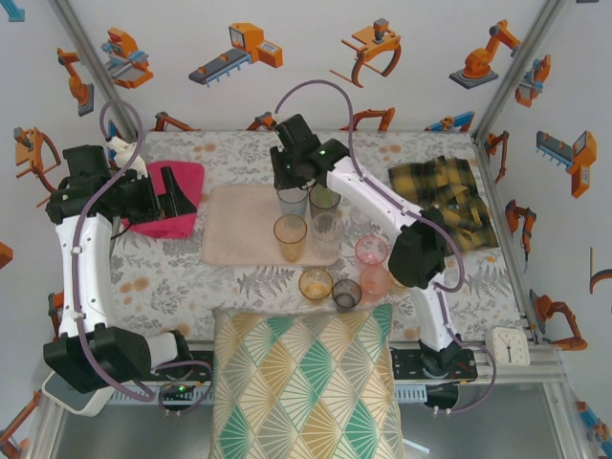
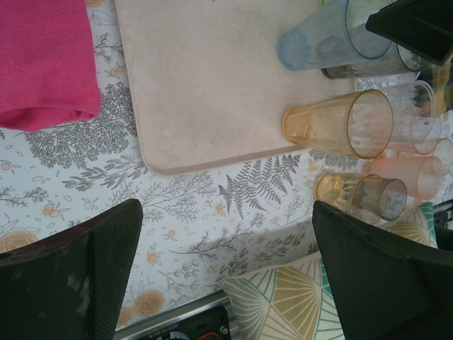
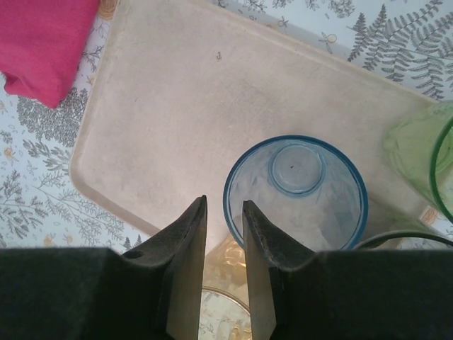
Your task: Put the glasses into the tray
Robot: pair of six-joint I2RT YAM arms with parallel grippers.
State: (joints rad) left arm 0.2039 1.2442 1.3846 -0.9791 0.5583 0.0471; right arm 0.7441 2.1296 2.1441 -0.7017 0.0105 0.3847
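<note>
The pale pink-beige tray lies mid-table. On its right half stand a blue glass, a green glass, a tall amber glass and a clear glass. Two pink glasses, a short amber one and a grey one stand off the tray, right of its front corner. My right gripper hovers over the blue glass, jaws a narrow gap apart; the left finger is clear of the rim. My left gripper is wide open and holds nothing, over the cloth.
The bright pink folded cloth lies left of the tray. A patterned cushion covers the near table edge. A yellow plaid cloth lies at the right. A small white clock sits by the right arm's base.
</note>
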